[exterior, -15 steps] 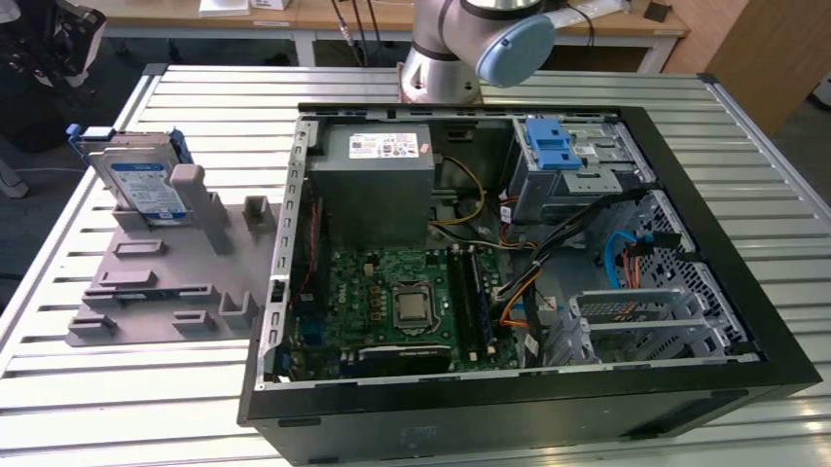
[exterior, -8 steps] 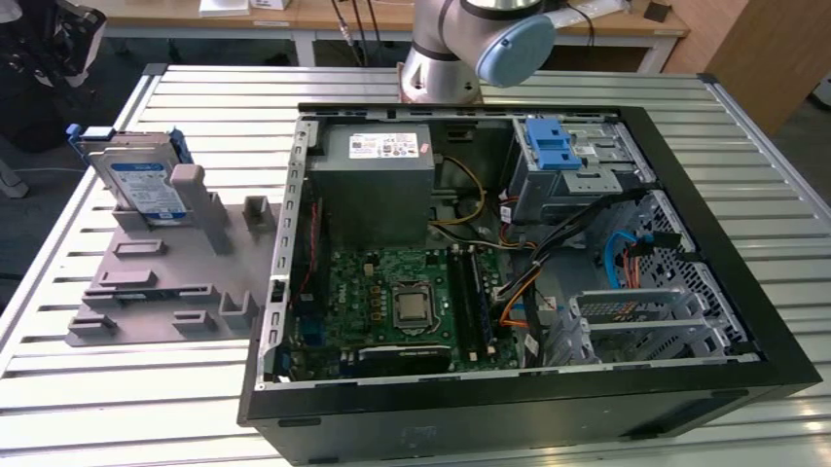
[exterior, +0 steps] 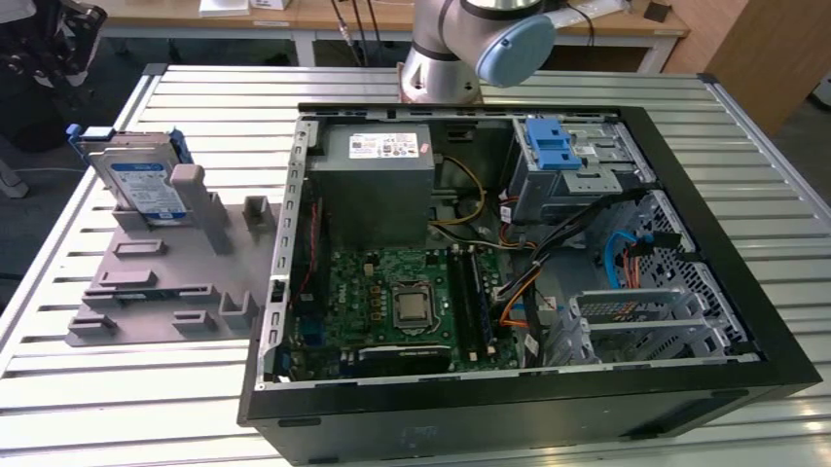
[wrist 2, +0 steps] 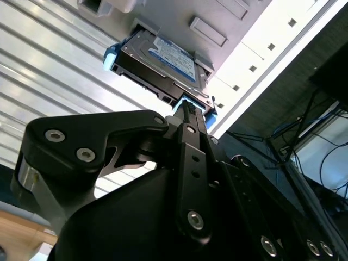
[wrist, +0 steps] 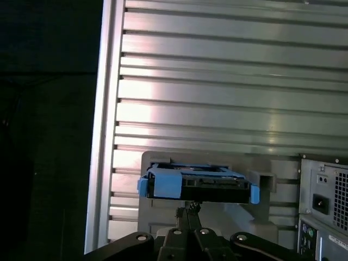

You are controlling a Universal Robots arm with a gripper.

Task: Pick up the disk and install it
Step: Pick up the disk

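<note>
The disk [exterior: 140, 180] is a silver-grey drive with a blue-and-white label in a blue carrier. It stands on edge in a slot of the grey fixture plate [exterior: 156, 282], at the exterior view's left. In both wrist views the disk [wrist 2: 163, 62] [wrist: 198, 185] lies beyond the tips of my gripper [wrist 2: 185, 106] [wrist: 187, 207], with a gap between them. The black fingers are pressed together and hold nothing. The arm's base [exterior: 449, 49] rises behind the computer case.
An open black computer case [exterior: 727, 321] lies on the slatted metal table [exterior: 195, 88]. Inside are a silver drive cage [exterior: 597, 170] with a blue latch [exterior: 552, 146], a grey power supply [exterior: 377, 175], a green motherboard [exterior: 403, 302] and loose cables.
</note>
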